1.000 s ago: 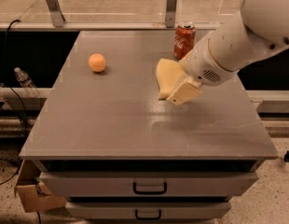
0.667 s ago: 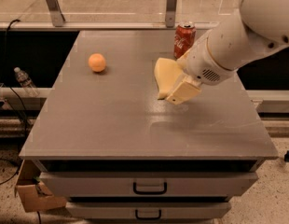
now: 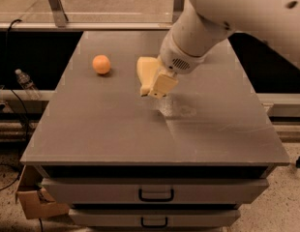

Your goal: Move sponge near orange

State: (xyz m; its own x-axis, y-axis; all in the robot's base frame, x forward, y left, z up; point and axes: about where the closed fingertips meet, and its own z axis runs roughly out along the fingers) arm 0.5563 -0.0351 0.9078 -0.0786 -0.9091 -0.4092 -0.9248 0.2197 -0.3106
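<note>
The orange (image 3: pixel 101 64) lies on the grey tabletop (image 3: pixel 140 129) at the far left. The pale yellow sponge (image 3: pixel 147 70) is held just off the table, to the right of the orange with a gap of about one orange's width between them. My gripper (image 3: pixel 156 84) comes in from the upper right and is shut on the sponge. One pale blocky finger (image 3: pixel 163 83) shows in front of the sponge. The white arm (image 3: pixel 213 18) covers the back right of the table.
The table has two drawers with handles (image 3: pixel 156 195) at the front. A metal rail (image 3: pixel 116 25) runs along the back edge. A water bottle (image 3: pixel 25 83) lies on a ledge to the left, and a cardboard box (image 3: pixel 34 202) sits on the floor at lower left.
My gripper has carried the sponge left across the table toward the orange. The red soda can seen earlier is now hidden behind the arm.
</note>
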